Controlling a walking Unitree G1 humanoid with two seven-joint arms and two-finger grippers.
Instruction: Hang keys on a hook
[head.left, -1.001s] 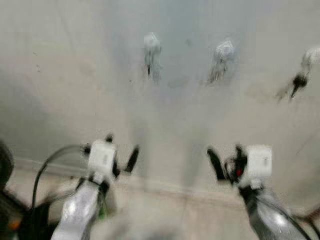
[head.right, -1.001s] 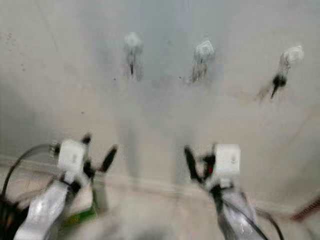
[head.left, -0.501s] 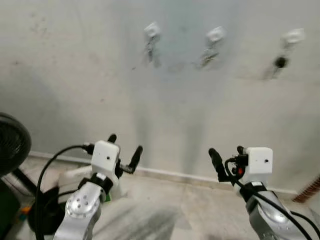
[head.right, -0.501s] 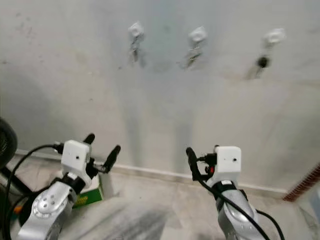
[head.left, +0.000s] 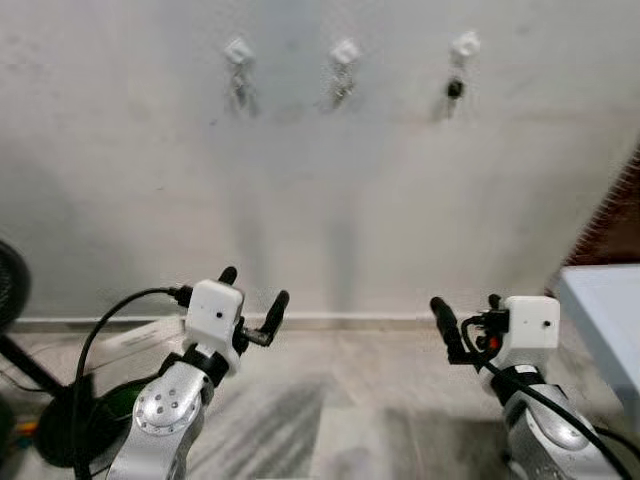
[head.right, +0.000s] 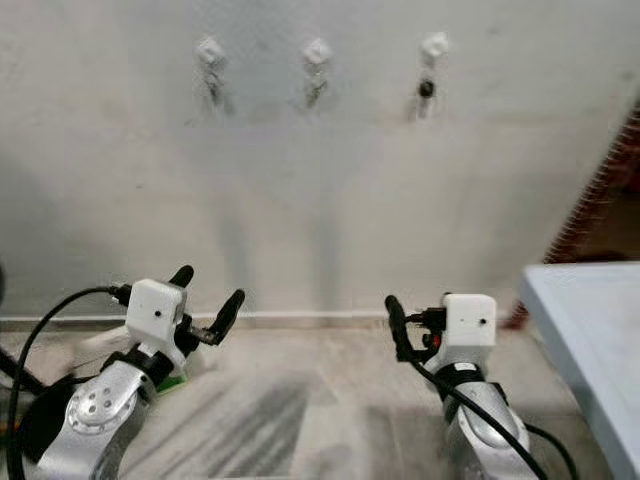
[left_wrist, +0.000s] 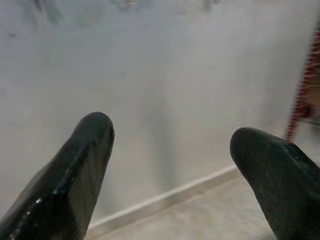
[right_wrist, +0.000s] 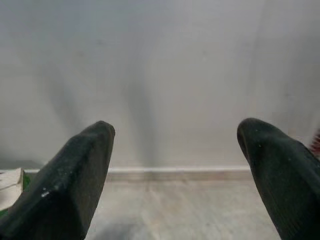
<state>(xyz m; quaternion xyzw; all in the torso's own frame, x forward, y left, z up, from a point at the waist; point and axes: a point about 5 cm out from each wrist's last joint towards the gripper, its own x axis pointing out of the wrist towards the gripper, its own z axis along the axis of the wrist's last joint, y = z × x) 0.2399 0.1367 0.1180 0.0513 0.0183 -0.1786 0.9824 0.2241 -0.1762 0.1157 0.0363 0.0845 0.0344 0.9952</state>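
- Left eye view shows a grey wall (head.left: 120, 150) with three small white hooks in a row, high up.
- Left hook (head.left: 237, 52) and the middle hook (head.left: 345, 52) each have something small and silvery hanging from them, maybe keys, but it is too small to tell.
- On the right hook (head.left: 464, 44) hangs a little dark thing (head.left: 454, 88), maybe a key fob.
- Both arms are held low and out in front, far below the hooks. I think they stay like this because the robot is backing away from the wall.
- Left pincer (head.left: 252, 302) has its two black fingers (left_wrist: 75, 170) spread wide apart, and it holds nothing.
- Right pincer (head.right: 397, 325) is spread wide too, as the right wrist view shows, and nothing sits between its fingers (right_wrist: 70, 180).
- No keys are in either pincer, so the only key-like things are the ones up on the hooks.
- A pale blue tabletop (head.right: 590, 340) sticks in at the right, near the right arm, and could get bumped.
- On the floor (head.left: 330, 420) to the left there is a black stand with a cable (head.left: 60, 400) and something green (head.right: 170, 382) by the wall.
- Something reddish (head.left: 615, 215) stands at the far right edge of the wall.
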